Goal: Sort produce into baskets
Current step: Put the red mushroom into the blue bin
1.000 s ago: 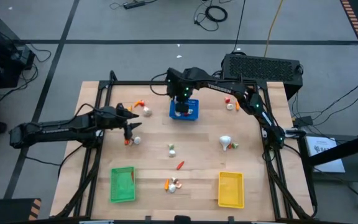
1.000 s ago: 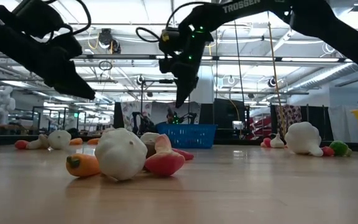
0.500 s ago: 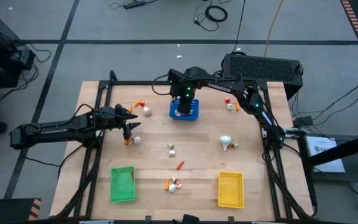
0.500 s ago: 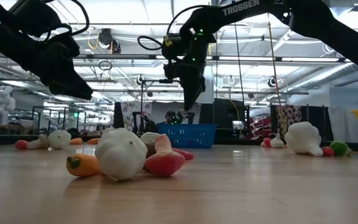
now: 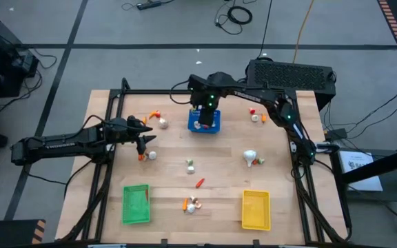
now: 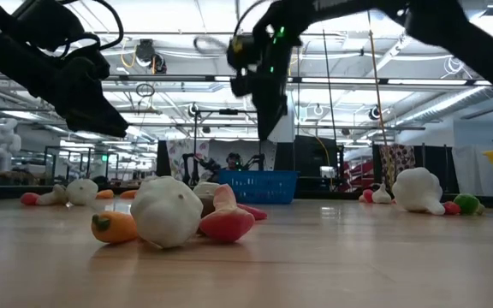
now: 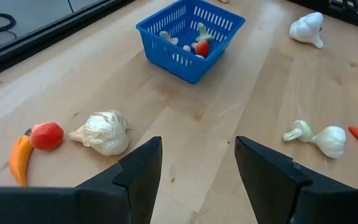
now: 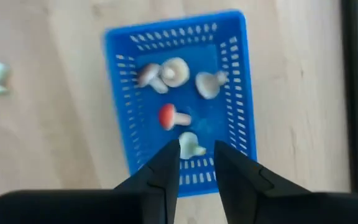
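Top centre of overhead view: right gripper [image 5: 205, 122] hangs over blue basket [image 5: 205, 121], jaws slightly parted, nothing between them; small mushroom-like pcs [image 8: 174, 116] lie inside basket. Looks like a drop just made. Left gripper [image 5: 142, 136] at centre-left, jaws spread wide & empty, above white bulb [image 7: 103, 132] and orange-red pcs [image 7: 31, 144]. Green basket [image 5: 136, 204] lower left, yellow basket [image 5: 256, 209] lower right. More produce scattered mid-table [image 5: 190, 165]. Next, probably: lift right arm clear, pick another pc; needs clean descent onto a tiny item w/o nudging neighbours.
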{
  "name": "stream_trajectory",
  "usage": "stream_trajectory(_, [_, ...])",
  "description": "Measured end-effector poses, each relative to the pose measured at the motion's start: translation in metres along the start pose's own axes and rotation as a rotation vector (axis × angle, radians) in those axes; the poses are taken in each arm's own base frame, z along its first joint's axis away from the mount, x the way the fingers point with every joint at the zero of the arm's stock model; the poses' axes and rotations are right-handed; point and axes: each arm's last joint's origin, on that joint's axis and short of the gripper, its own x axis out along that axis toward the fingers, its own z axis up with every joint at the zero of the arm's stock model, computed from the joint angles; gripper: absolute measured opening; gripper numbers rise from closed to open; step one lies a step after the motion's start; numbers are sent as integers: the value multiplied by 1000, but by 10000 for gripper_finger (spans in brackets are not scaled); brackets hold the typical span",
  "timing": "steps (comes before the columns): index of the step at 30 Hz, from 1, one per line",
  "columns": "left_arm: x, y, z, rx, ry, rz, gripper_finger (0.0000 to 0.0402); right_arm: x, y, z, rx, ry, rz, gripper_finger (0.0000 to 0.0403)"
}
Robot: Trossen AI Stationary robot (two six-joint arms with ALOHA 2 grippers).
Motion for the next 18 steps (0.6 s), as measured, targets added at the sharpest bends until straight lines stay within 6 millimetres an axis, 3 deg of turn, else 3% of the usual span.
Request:
stream_trajectory(5, [-2, -1, 4, 0, 7, 1, 209, -37, 37, -8, -50, -33, 23, 90])
stream_trajectory(10, [-5, -2, 8, -23, 9, -1, 209, -69, 89, -18, -141, -83, 187, 90])
stream_trajectory(18, [-5, -2, 7, -18, 10, -1, 209, -60, 193, -21, -438, -137, 317, 90])
